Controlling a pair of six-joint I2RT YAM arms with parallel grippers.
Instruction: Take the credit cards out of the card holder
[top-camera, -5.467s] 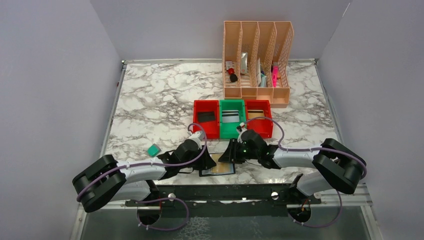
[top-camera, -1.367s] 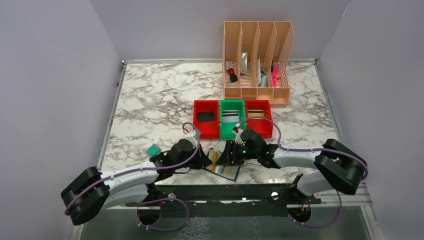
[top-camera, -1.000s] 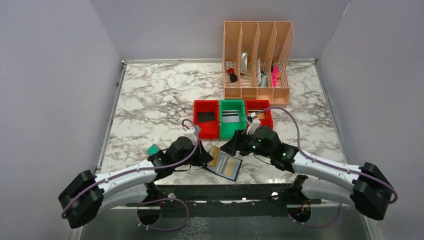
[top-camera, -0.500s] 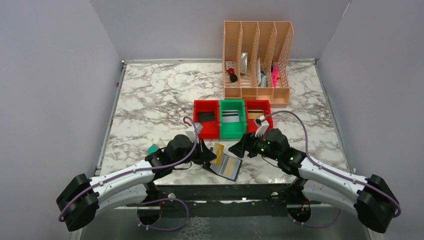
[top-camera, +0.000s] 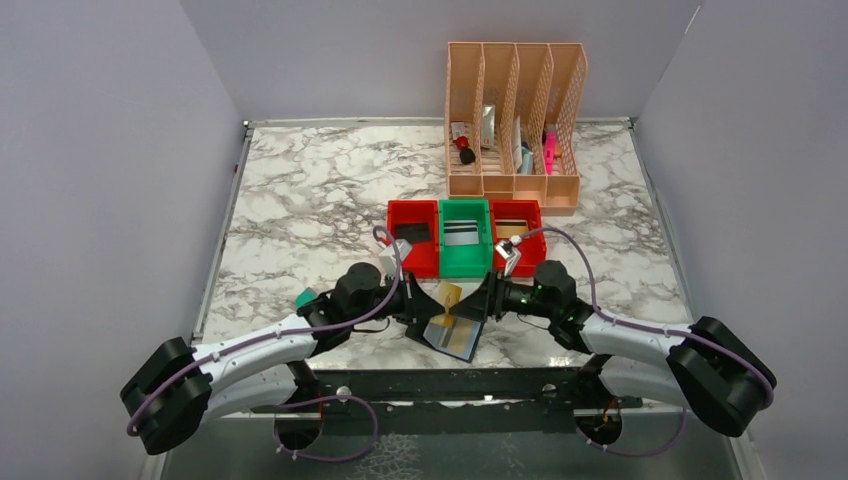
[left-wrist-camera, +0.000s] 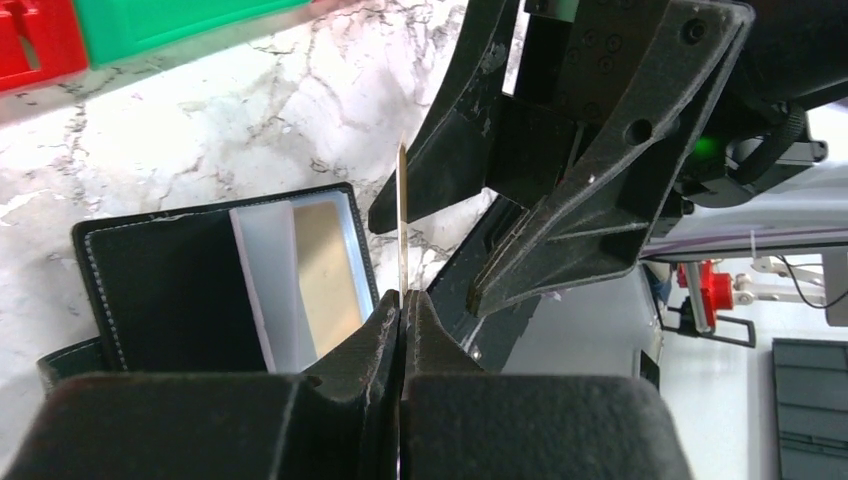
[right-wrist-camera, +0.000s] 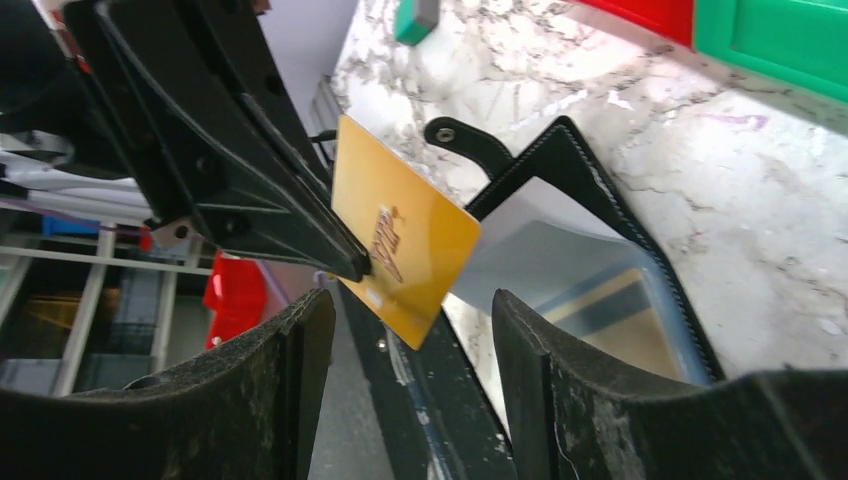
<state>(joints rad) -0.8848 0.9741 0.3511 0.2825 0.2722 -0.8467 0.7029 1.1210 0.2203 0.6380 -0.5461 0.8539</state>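
Card holder (top-camera: 457, 338), a black bifold wallet, lies open on the white marble table (top-camera: 300, 200) (near edge). Above it the left gripper (left-wrist-camera: 401, 300) pinches a gold plastic card (right-wrist-camera: 400, 235); the right gripper (right-wrist-camera: 412, 305), farther off before, now straddles it, jaws apart.

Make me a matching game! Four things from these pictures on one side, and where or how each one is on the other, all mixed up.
1. yellow plastic card
2. black bifold card holder
3. green plastic bin
4. right gripper

A. jaws standing open
B. lying open on the marble table
C. between two red bins
D. pinched in the left gripper

Pairs: 1-D, 2-B, 3-C, 4-A
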